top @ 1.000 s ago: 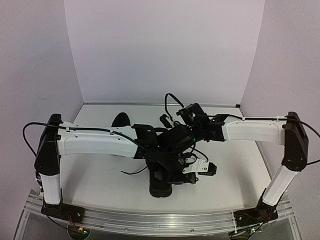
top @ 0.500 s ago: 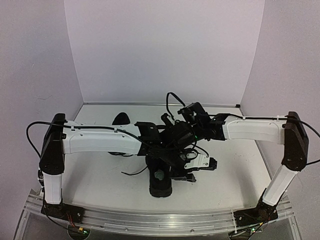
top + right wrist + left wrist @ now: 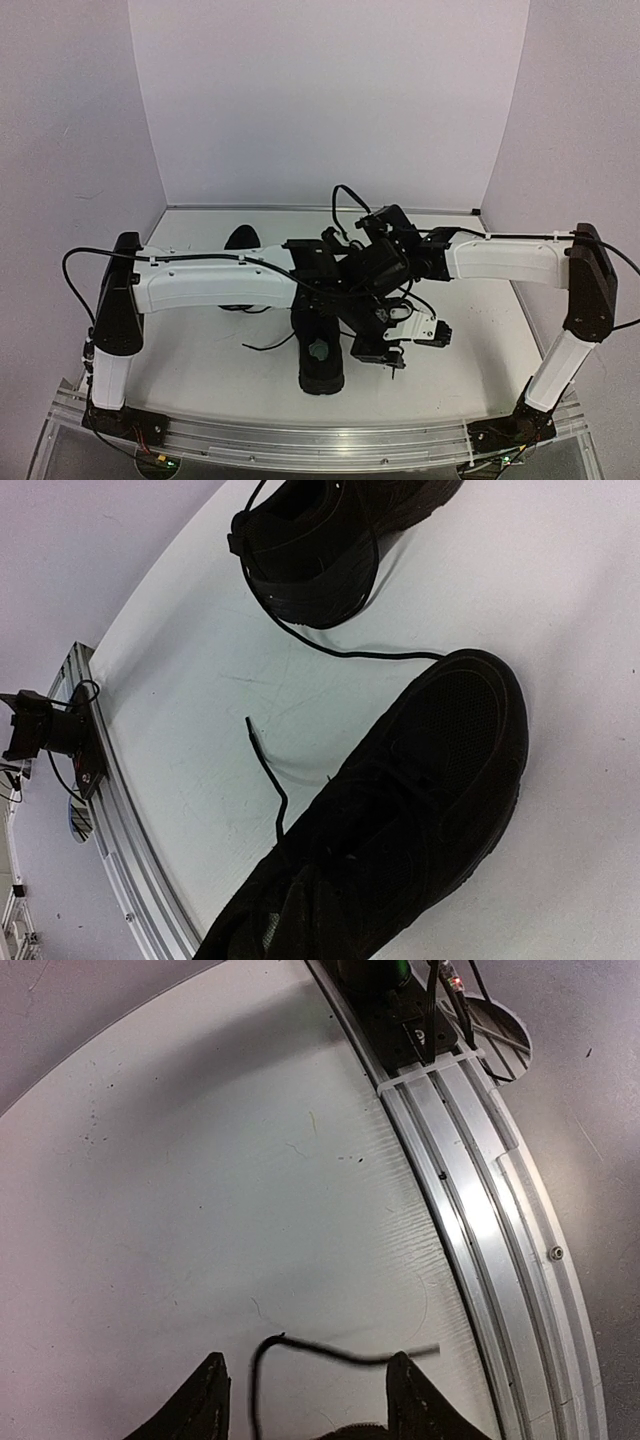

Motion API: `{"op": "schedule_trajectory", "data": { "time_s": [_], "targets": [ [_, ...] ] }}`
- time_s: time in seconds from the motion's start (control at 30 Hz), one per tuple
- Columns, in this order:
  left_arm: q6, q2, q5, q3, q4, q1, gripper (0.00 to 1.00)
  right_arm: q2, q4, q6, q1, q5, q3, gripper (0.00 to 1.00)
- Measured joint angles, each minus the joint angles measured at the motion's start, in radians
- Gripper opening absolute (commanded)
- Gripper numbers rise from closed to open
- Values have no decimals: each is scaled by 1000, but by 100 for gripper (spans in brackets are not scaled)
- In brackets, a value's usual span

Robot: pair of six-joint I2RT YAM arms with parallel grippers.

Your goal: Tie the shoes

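White bench [image 3: 200, 350]: near shoe [image 3: 320, 368] at the near edge, far shoe [image 3: 243, 238] toward the far-left corner. Left gripper [image 3: 310, 1400] is spread above a lace [image 3: 330, 1352]. Right gripper [image 3: 362, 290] has its fingers hidden, so I cannot tell its state.

Shoes [image 3: 400, 820] plain black, laces [image 3: 266, 760] black. Table [image 3: 200, 1210] off-white with dark specks. Rail [image 3: 480, 1230] beside the left pincer [image 3: 306, 1370] ribbed silver.

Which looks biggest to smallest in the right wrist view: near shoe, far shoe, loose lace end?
1. Near shoe, filling the lower right.
2. Far shoe, though it is farther off and cropped at the top, so the pair may truly match.
3. Lace end, a thin strand.
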Motion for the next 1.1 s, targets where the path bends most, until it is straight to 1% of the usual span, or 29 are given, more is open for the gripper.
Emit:
{"op": "schedule_trajectory", "data": {
  "time_s": [0.23, 0.33, 0.4, 0.5, 0.6, 0.7, 0.83, 0.97, 1.1],
  "targets": [
    [41, 30, -49, 60, -65, -42, 52, 0, 0, 0, 0, -2, 0, 0],
    [46, 29, -51, 61, -73, -49, 52, 0, 1, 0, 0, -4, 0, 0],
    [39, 13, -55, 27, -54, -49, 51, 0, 1, 1, 0, -7, 0, 0],
    [-3, -68, -58, -109, 3, -41, 51, 0, 3, 3, 0, -18, 0, 0],
    [-83, -217, -52, -313, 89, -8, 51, 0, 10, 8, 0, -35, 0, 0],
    [-174, -414, -58, -525, 184, 64, 50, 0, 20, 13, 0, -52, 0, 0],
    [-296, -644, -110, -734, 333, 163, 50, 0, 35, 19, 0, -77, 0, 0],
    [-414, -795, -174, -876, 447, 231, 50, 2, 48, 23, 10, -99, 1, 0],
    [-520, -837, -185, -970, 527, 315, 50, 23, 53, 23, 28, -114, 17, 0]
  ]
}}
